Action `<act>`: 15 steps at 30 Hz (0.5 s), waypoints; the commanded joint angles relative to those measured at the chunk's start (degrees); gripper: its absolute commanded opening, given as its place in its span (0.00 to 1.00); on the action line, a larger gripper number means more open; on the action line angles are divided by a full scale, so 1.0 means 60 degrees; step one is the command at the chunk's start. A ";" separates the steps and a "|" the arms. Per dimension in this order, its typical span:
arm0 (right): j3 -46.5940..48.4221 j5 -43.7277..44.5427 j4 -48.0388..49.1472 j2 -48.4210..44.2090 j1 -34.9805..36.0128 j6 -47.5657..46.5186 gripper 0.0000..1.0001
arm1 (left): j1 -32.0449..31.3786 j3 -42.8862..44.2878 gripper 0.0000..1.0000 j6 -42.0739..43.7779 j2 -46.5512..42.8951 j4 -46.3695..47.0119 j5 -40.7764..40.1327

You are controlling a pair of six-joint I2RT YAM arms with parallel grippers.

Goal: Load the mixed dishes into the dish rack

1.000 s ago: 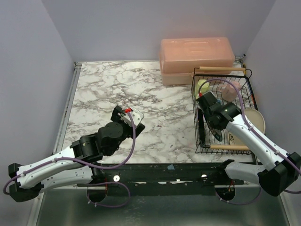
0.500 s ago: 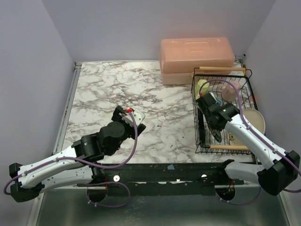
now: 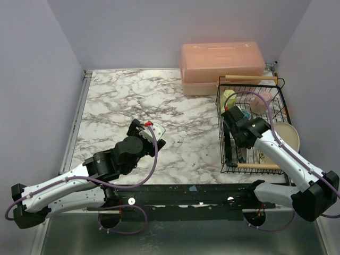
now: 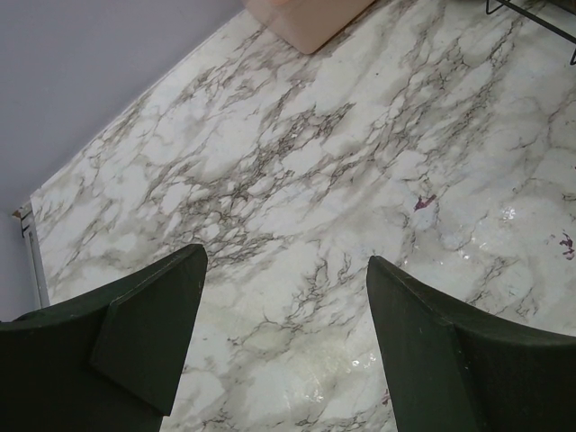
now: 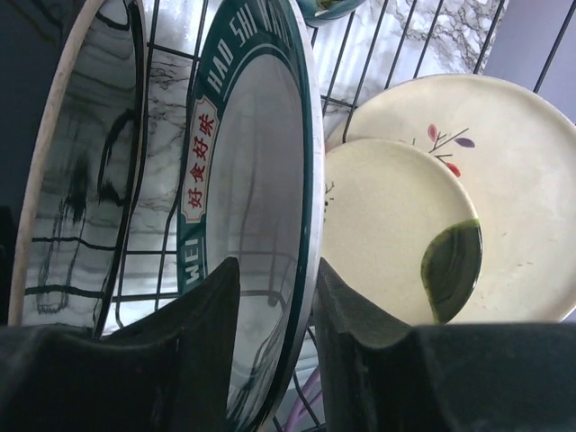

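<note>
The black wire dish rack [image 3: 259,166] stands at the right. My right gripper [image 3: 232,118] reaches into its left side. In the right wrist view its fingers [image 5: 277,270] are opening around the rim of a glossy dark plate with a green rim and red lettering [image 5: 261,162], held on edge. A second dark plate with a pale rim [image 5: 81,180] stands just left of it. The yellow-green mug [image 3: 228,97], pink cup [image 3: 261,102] and teal bowl [image 5: 328,7] sit at the rack's far end. A cream floral plate [image 3: 289,135] lies in the rack's right side. My left gripper [image 3: 144,127] is open and empty over the marble.
The salmon-pink lidded box [image 3: 222,66] stands behind the rack against the back wall, its corner in the left wrist view [image 4: 306,13]. A smaller cream plate with a green leaf [image 5: 396,234] overlaps the floral one. Grey walls close in the table on three sides.
The dark plate in my right gripper has tipped from leaning towards upright inside the rack. My left gripper has edged slightly forward over the marble.
</note>
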 commanded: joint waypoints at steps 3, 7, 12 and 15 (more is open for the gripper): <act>-0.0181 -0.0018 0.0270 -0.0505 0.0000 -0.0152 0.49 | 0.0090 -0.0150 0.81 0.0081 0.0089 0.0197 0.0165; -0.0261 0.0053 0.0347 -0.0732 0.0000 -0.0168 0.60 | 0.0112 -0.0165 0.81 0.0081 0.0163 0.0219 0.0162; -0.0326 0.0339 0.0425 -0.1095 0.0000 -0.0167 0.76 | 0.0144 -0.0166 0.81 0.0069 0.0328 0.0210 0.0127; -0.0433 0.0607 0.0475 -0.1401 0.0000 -0.0177 0.85 | 0.0146 -0.0147 0.81 0.0054 0.0433 0.0184 0.0104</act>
